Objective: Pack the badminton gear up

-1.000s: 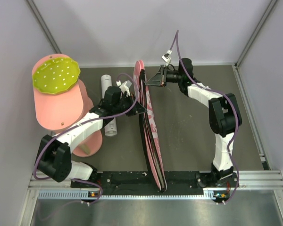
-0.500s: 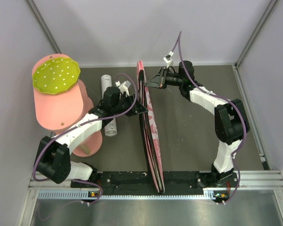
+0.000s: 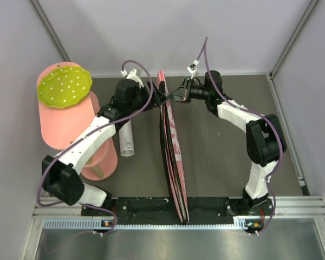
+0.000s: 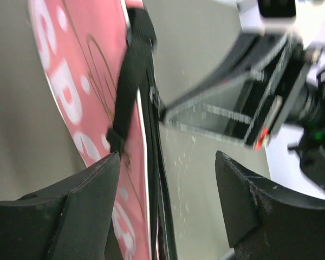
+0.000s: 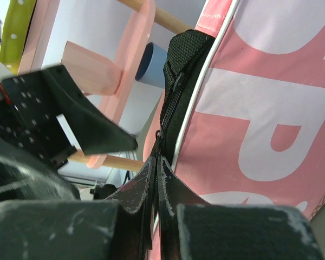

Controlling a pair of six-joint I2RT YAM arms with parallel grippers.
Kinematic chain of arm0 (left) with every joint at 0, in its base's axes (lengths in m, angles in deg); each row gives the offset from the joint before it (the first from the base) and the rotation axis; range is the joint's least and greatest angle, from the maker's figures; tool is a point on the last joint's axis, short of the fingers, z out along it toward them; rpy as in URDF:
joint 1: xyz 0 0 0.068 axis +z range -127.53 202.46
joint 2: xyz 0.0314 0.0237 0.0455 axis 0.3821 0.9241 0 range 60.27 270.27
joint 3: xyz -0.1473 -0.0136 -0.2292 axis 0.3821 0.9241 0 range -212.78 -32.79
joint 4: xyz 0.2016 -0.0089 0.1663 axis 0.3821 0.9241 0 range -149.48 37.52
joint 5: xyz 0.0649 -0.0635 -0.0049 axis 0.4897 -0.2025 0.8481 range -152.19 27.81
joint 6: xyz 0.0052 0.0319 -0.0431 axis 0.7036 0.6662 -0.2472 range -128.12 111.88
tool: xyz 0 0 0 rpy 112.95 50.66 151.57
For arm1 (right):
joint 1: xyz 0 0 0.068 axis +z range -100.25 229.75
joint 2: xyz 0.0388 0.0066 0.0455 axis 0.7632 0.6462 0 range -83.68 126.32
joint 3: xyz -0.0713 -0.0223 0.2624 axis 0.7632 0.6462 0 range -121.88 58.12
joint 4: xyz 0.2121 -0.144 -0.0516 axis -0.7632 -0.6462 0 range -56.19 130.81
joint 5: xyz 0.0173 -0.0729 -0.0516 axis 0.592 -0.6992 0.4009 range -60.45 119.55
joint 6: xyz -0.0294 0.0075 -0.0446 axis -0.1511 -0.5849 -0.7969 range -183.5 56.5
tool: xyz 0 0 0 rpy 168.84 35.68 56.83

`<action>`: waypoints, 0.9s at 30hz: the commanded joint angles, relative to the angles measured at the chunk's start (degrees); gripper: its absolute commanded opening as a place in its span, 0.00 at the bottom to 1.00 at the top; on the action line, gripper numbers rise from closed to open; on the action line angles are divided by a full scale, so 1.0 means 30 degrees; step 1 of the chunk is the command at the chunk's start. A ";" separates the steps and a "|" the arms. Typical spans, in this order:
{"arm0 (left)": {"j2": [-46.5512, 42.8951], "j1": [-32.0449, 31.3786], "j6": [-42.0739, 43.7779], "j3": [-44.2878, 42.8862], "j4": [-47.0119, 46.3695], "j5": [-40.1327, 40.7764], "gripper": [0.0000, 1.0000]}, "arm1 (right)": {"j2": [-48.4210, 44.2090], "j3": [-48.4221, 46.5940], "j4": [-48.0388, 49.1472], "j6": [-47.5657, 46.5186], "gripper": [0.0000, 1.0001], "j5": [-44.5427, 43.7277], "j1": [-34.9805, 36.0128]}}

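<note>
The pink racket-shaped fabric bag (image 3: pixel 172 157) stands on edge mid-frame, the right tool (image 5: pixel 156 158) pinched together on its black zipper (image 5: pixel 176 81), the left tool (image 4: pixel 168 158) apart and empty beside it. The white plastic tube (image 3: pixel 127 140) lies on the bench (image 3: pixel 222 151) left of it, not yet packed.

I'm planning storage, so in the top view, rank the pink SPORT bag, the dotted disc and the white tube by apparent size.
1. pink SPORT bag: longest, seen edge-on.
2. dotted disc: raised nearer the camera, so unsure.
3. white tube: smallest, partly hidden.
</note>
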 commanded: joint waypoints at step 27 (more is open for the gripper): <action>0.8289 0.0168 -0.0718 -0.8745 0.1300 0.6709 0.57 | -0.1615 0.0092 0.1523 -0.0259 0.00 0.0553 0.0492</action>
